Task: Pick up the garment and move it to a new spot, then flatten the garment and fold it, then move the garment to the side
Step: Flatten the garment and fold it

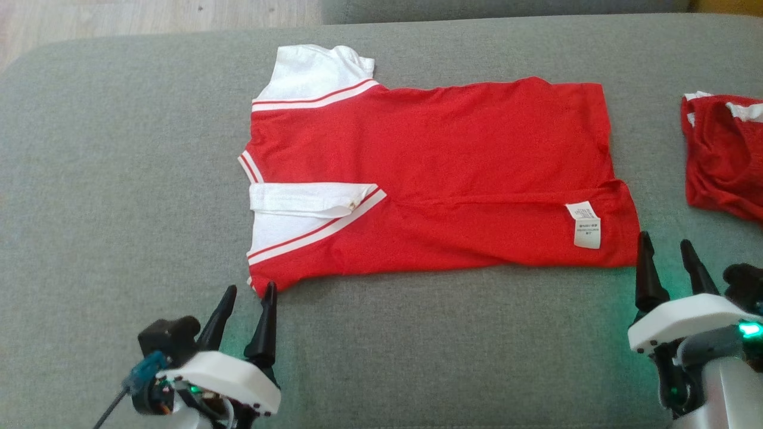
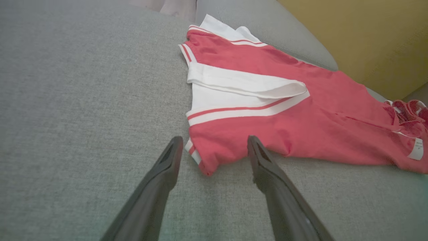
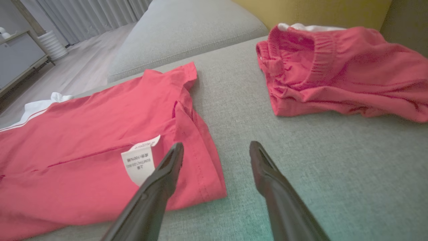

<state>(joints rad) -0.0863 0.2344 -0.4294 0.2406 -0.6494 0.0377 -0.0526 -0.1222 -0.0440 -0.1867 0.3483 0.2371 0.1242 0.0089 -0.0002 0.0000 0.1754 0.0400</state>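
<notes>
A red shirt with white sleeves and stripes (image 1: 429, 173) lies flat on the grey couch cushion (image 1: 119, 179), folded lengthwise, its white care label (image 1: 585, 225) near the right hem. My left gripper (image 1: 249, 292) is open at the shirt's near-left corner (image 2: 204, 160), its fingers either side of that corner. At the near-right corner (image 3: 200, 180) my right gripper (image 1: 663, 245) is also open, its left finger over the hem and nothing held.
A second red garment with an elastic waistband (image 1: 724, 155) lies bunched at the cushion's right side (image 3: 334, 73). A yellow backrest (image 3: 317, 11) rises behind it. Wooden floor (image 1: 149, 18) lies beyond the cushion's far left.
</notes>
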